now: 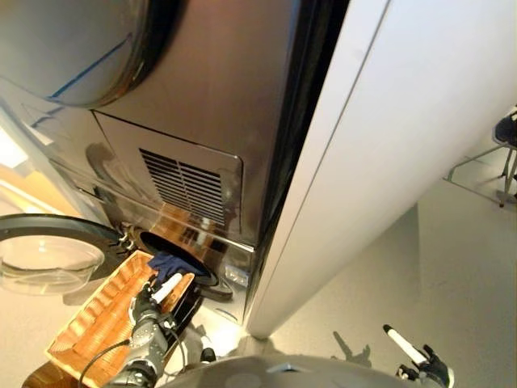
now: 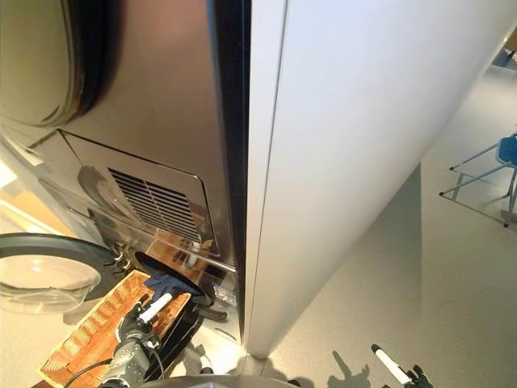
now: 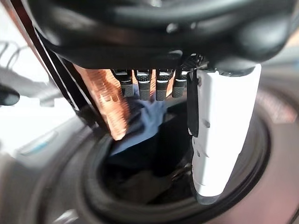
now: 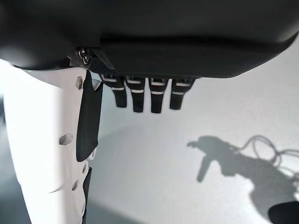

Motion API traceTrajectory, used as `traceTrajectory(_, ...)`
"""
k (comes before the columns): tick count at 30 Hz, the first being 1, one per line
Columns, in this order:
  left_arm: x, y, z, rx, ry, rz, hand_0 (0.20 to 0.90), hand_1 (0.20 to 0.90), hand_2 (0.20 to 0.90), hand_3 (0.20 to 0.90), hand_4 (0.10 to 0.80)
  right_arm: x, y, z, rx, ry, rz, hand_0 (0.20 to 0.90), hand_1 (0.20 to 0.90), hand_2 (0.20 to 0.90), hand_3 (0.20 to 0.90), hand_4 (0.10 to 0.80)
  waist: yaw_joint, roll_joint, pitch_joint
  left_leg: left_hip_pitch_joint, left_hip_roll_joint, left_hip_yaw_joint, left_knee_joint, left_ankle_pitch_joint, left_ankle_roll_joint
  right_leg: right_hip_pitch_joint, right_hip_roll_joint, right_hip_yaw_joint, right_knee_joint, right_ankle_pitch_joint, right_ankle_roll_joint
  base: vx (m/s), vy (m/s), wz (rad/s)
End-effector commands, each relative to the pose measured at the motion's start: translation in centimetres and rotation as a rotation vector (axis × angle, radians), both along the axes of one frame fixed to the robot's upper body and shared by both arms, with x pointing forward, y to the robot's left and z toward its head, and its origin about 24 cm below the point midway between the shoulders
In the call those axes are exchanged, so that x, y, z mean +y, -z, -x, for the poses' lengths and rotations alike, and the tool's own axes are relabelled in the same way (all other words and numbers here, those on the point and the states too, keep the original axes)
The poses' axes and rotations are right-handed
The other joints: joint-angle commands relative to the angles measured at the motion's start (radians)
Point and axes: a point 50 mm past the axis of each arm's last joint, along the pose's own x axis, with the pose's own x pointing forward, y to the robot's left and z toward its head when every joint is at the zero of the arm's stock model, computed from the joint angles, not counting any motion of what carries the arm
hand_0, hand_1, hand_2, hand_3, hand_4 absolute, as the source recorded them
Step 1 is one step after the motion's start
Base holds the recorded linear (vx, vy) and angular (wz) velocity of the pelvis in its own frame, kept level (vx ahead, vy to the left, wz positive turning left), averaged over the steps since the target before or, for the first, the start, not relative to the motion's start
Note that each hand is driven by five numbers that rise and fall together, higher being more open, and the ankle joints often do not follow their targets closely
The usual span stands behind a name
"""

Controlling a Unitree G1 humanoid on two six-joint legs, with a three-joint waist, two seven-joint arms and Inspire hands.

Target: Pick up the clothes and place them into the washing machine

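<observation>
Left hand [image 1: 145,311] fingers [image 3: 149,88] open, empty

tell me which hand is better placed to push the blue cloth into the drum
Left. The left hand sits open at the washing machine's round opening, right beside the dark blue cloth. The right hand hangs open over bare floor.

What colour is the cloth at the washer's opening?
Dark blue. The cloth hangs over the drum's rim, and it shows best in the left eye view.
</observation>
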Motion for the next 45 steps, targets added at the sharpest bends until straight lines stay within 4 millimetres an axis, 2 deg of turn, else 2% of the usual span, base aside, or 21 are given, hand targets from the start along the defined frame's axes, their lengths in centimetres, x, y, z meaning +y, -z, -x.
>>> traceTrajectory(1,1.7,-2.6,-4.9,-0.192,-0.105,-0.001,0.900,0.900,0.900,0.900,0.800,-3.6,-1.8,0.8,-0.009,0.123,0.111,0.900,0.900,0.900,0.900,0.800,0.000,-0.008,-0.005,0.004,0.009,0.002,-0.007,-0.046,-0.089,0.033,-0.002,-0.018,0.004,-0.032,0.023,0.052,-0.013,-0.04)
traceTrajectory(5,2.7,-3.0,-5.1,-0.226,-0.180,0.016,0.900,0.900,0.900,0.900,0.800,-3.9,-2.0,1.6,0.009,0.150,0.115,0.900,0.900,0.900,0.900,0.800,-0.006,-0.022,-0.004,-0.001,0.016,0.005,-0.007,-0.052,-0.091,0.030,0.004,-0.015,-0.004,-0.035,0.023,0.043,-0.004,0.01)
traceTrajectory(9,3.5,-4.5,-6.7,-0.346,-0.271,0.058,0.900,0.900,0.900,0.900,0.800,-4.5,-2.3,1.9,0.008,0.189,0.120,0.900,0.900,0.900,0.900,0.800,-0.013,-0.049,0.047,-0.038,0.019,0.011,0.011,-0.055,-0.078,-0.024,0.003,0.005,0.037,-0.046,0.018,-0.128,-0.002,-0.06)
traceTrajectory(10,3.9,-5.8,-8.2,-0.416,-0.289,0.056,0.900,0.900,0.900,0.900,0.800,-5.0,-2.6,1.1,-0.015,0.199,0.134,0.900,0.900,0.900,0.900,0.800,-0.014,-0.068,0.093,-0.102,0.023,0.004,0.072,-0.065,-0.075,-0.071,-0.004,0.011,0.074,-0.047,0.013,-0.278,-0.027,-0.12)
traceTrajectory(11,3.9,-5.9,-8.4,-0.421,-0.289,0.056,0.900,0.900,0.900,0.900,0.800,-5.0,-2.6,0.9,-0.020,0.200,0.132,0.900,0.900,0.900,0.900,0.800,-0.015,-0.069,0.090,-0.123,0.024,0.003,0.094,-0.074,-0.074,-0.087,-0.006,0.012,0.085,-0.051,0.012,-0.329,-0.018,-0.05)
traceTrajectory(12,3.7,-6.9,-9.8,-0.476,-0.285,0.070,0.900,0.900,0.900,0.900,0.800,-5.4,-2.9,-0.3,-0.048,0.193,0.148,0.900,0.900,0.900,0.900,0.800,-0.017,-0.077,0.122,-0.179,0.022,-0.006,0.160,-0.089,-0.070,-0.125,-0.016,0.016,0.118,-0.052,0.008,-0.327,0.022,-0.01)
traceTrajectory(13,4.0,-8.8,-11.5,-0.559,-0.294,0.058,0.900,0.900,0.900,0.900,0.800,-6.2,-3.6,-1.2,-0.083,0.208,0.170,0.900,0.900,0.900,0.900,0.800,-0.026,-0.085,0.169,-0.256,0.022,-0.016,0.234,-0.114,-0.065,-0.187,-0.026,0.030,0.167,-0.051,0.003,-0.320,0.023,-0.05)
traceTrajectory(15,3.8,-9.3,-12.2,-0.582,-0.293,0.064,0.900,0.900,0.900,0.900,0.800,-6.6,-4.0,-2.3,-0.111,0.198,0.183,0.900,0.900,0.900,0.900,0.800,-0.031,-0.085,0.181,-0.298,0.022,-0.020,0.268,-0.128,-0.059,-0.230,-0.031,0.030,0.200,-0.053,0.003,-0.209,0.065,-0.11)
traceTrajectory(18,3.8,-11.8,-14.6,-0.670,-0.290,0.067,0.900,0.900,0.900,0.900,0.800,-7.1,-4.8,-4.6,-0.185,0.201,0.198,0.900,0.900,0.900,0.900,0.800,-0.047,-0.089,0.225,-0.400,0.021,-0.021,0.353,-0.159,-0.043,-0.337,-0.047,0.046,0.277,-0.053,-0.002,-0.165,0.098,-0.05)
traceTrajectory(19,3.8,-11.9,-14.7,-0.672,-0.290,0.067,0.900,0.900,0.900,0.900,0.800,-7.1,-4.8,-4.7,-0.187,0.201,0.197,0.900,0.900,0.900,0.900,0.800,-0.047,-0.089,0.224,-0.406,0.022,-0.021,0.359,-0.162,-0.042,-0.342,-0.047,0.047,0.282,-0.055,-0.002,-0.106,0.082,-0.07)
traceTrajectory(21,3.3,-13.8,-16.2,-0.743,-0.269,0.064,0.900,0.900,0.900,0.900,0.800,-6.9,-5.1,-6.2,-0.231,0.186,0.201,0.900,0.900,0.900,0.900,0.800,-0.050,-0.096,0.252,-0.456,0.024,-0.023,0.412,-0.181,-0.031,-0.396,-0.053,0.047,0.331,-0.060,-0.006,-0.095,0.085,-0.03)
traceTrajectory(24,3.2,-14.8,-17.1,-0.758,-0.251,0.048,0.900,0.900,0.900,0.900,0.800,-6.4,-4.9,-7.0,-0.256,0.183,0.190,0.900,0.900,0.900,0.900,0.800,-0.055,-0.108,0.265,-0.500,0.025,-0.026,0.452,-0.198,-0.025,-0.426,-0.053,0.047,0.349,-0.063,-0.006,-0.039,0.042,-0.04)
traceTrajectory(26,3.3,-15.4,-17.4,-0.764,-0.251,0.027,0.900,0.900,0.900,0.900,0.800,-5.9,-4.8,-7.7,-0.277,0.172,0.182,0.900,0.900,0.900,0.900,0.800,-0.057,-0.114,0.271,-0.516,0.023,-0.032,0.459,-0.202,-0.020,-0.441,-0.052,0.046,0.352,-0.059,-0.005,0.015,0.034,0.03)
traceTrajectory(27,3.2,-15.6,-17.6,-0.765,-0.248,0.018,0.900,0.900,0.900,0.900,0.800,-5.8,-4.9,-7.9,-0.288,0.172,0.182,0.900,0.900,0.900,0.900,0.800,-0.060,-0.117,0.268,-0.514,0.022,-0.046,0.465,-0.232,-0.024,-0.438,-0.046,0.057,0.357,-0.076,0.005,0.000,0.000,0.00)
traceTrajectory(28,3.3,-16.0,-17.9,-0.760,-0.232,-0.009,0.900,0.900,0.900,0.900,0.800,-5.6,-4.9,-8.3,-0.302,0.165,0.180,0.900,0.900,0.900,0.900,0.800,-0.062,-0.125,0.274,-0.530,0.022,-0.033,0.471,-0.210,-0.016,-0.449,-0.049,0.043,0.352,-0.056,-0.005,0.000,0.000,0.00)
traceTrajectory(32,3.9,-16.7,-18.1,-0.719,-0.199,-0.111,0.900,0.900,0.900,0.900,0.800,-5.2,-4.8,-8.7,-0.331,0.155,0.179,0.900,0.900,0.900,0.900,0.800,-0.068,-0.138,0.273,-0.539,0.022,-0.034,0.482,-0.218,-0.014,-0.452,-0.049,0.040,0.352,-0.056,-0.008,0.007,0.014,0.00)
traceTrajectory(33,4.3,-16.7,-18.0,-0.698,-0.196,-0.136,0.900,0.900,0.900,0.900,0.800,-5.2,-4.5,-7.8,-0.318,0.164,0.170,0.900,0.900,0.900,0.900,0.800,-0.073,-0.136,0.266,-0.528,0.023,-0.046,0.482,-0.250,-0.018,-0.446,-0.042,0.054,0.357,-0.077,0.004,0.000,0.000,0.00)
traceTrajectory(34,4.3,-16.7,-18.0,-0.699,-0.196,-0.136,0.900,0.900,0.900,0.900,0.800,-5.2,-4.5,-7.8,-0.318,0.164,0.170,0.900,0.900,0.900,0.900,0.800,-0.074,-0.140,0.272,-0.539,0.022,-0.031,0.482,-0.221,-0.012,-0.453,-0.048,0.041,0.351,-0.056,-0.008,0.095,0.033,-0.02)
traceTrajectory(35,4.6,-16.6,-18.0,-0.676,-0.190,-0.156,0.900,0.900,0.900,0.900,0.800,-5.4,-4.5,-7.4,-0.306,0.180,0.174,0.900,0.900,0.900,0.900,0.800,-0.076,-0.137,0.263,-0.527,0.023,-0.045,0.479,-0.252,-0.019,-0.445,-0.043,0.053,0.353,-0.076,0.004,-0.003,0.042,-0.01)
traceTrajectory(40,5.8,-16.2,-17.8,-0.530,-0.128,-0.282,0.900,0.900,0.900,0.900,0.800,-6.8,-5.7,-8.2,-0.320,0.184,0.211,0.900,0.900,0.900,0.900,0.800,-0.086,-0.133,0.268,-0.526,0.018,-0.033,0.474,-0.254,-0.014,-0.449,-0.038,0.057,0.339,-0.068,0.002,-0.007,0.052,-0.03)
traceTrajectory(45,6.3,-16.0,-17.6,-0.452,-0.134,-0.340,0.900,0.900,0.900,0.900,0.800,-6.9,-6.0,-8.7,-0.334,0.177,0.216,0.900,0.900,0.900,0.900,0.800,-0.091,-0.130,0.282,-0.524,0.023,-0.023,0.477,-0.254,-0.009,-0.453,-0.036,0.065,0.340,-0.061,0.001,-0.032,0.032,-0.08)
